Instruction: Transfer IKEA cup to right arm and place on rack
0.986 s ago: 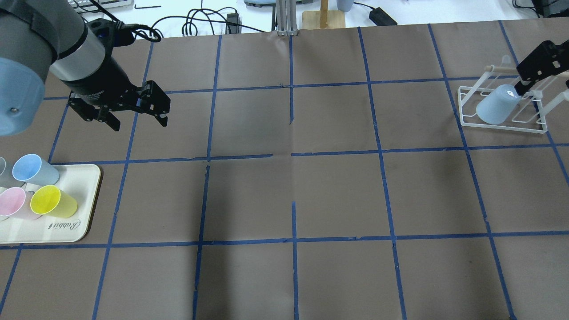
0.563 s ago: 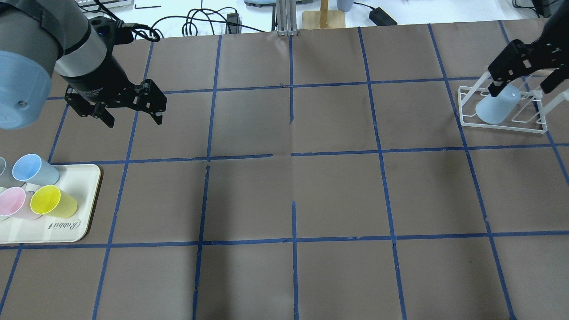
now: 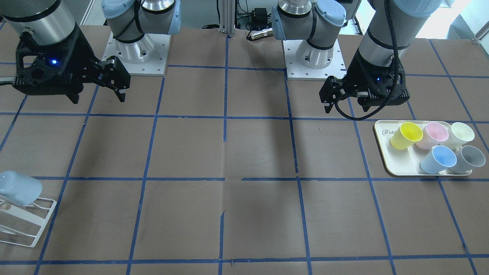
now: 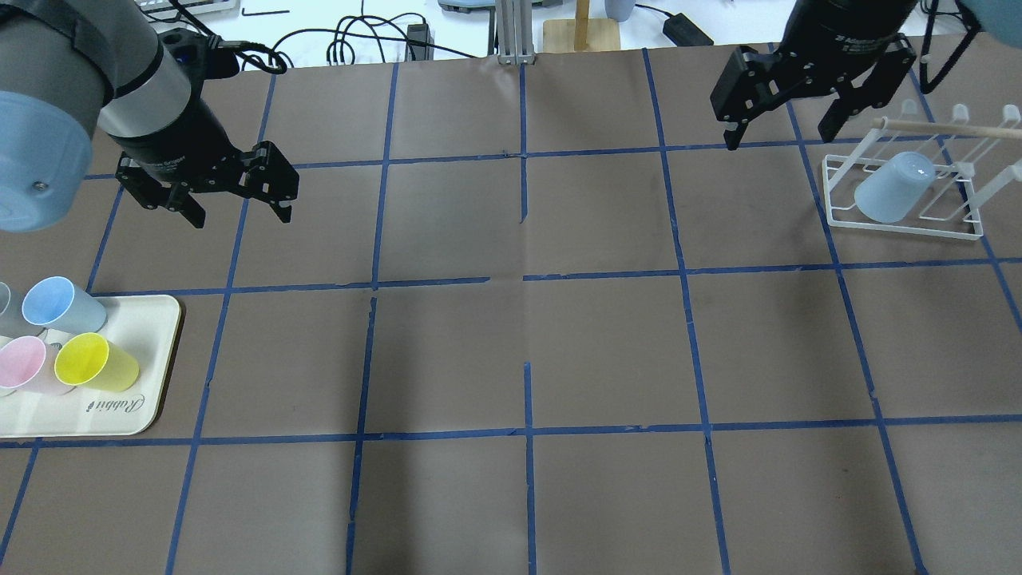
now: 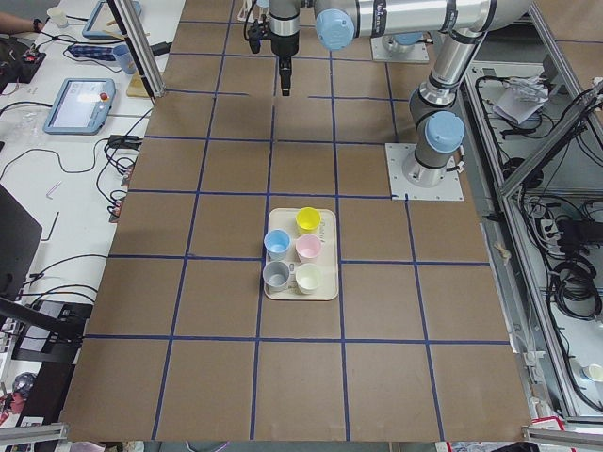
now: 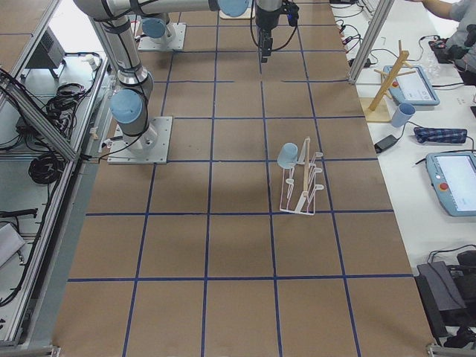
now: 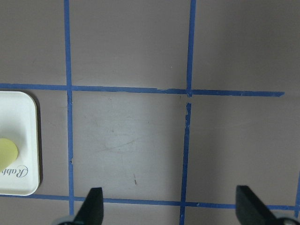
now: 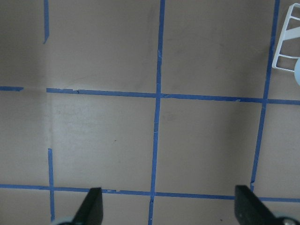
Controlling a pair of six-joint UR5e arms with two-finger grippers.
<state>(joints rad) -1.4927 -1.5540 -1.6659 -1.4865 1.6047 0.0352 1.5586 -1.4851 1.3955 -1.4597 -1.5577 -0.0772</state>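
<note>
The IKEA cup [image 4: 890, 196] is pale sky-blue and sits upside down and tilted on a prong of the white wire rack [image 4: 902, 229] at the far right. It also shows in the front-facing view [image 3: 19, 187] on the rack [image 3: 28, 225]. My right gripper [image 4: 778, 134] is open and empty. It hangs above the table to the left of the rack and is clear of the cup. In its wrist view [image 8: 168, 208] only the rack's corner [image 8: 286, 47] shows. My left gripper [image 4: 239, 217] is open and empty above the far left of the table, beyond the tray.
A cream tray [image 4: 136, 399] at the left edge holds a second blue cup [image 4: 60, 303], a yellow cup [image 4: 92, 359], a pink cup [image 4: 24, 363] and a grey cup [image 3: 468, 158]. A wooden stand [image 4: 581, 24] and cables lie past the far edge.
My right gripper has drawn back from the cup on the rack, up and to the left. The cup stays on the rack. My left gripper has barely moved.
</note>
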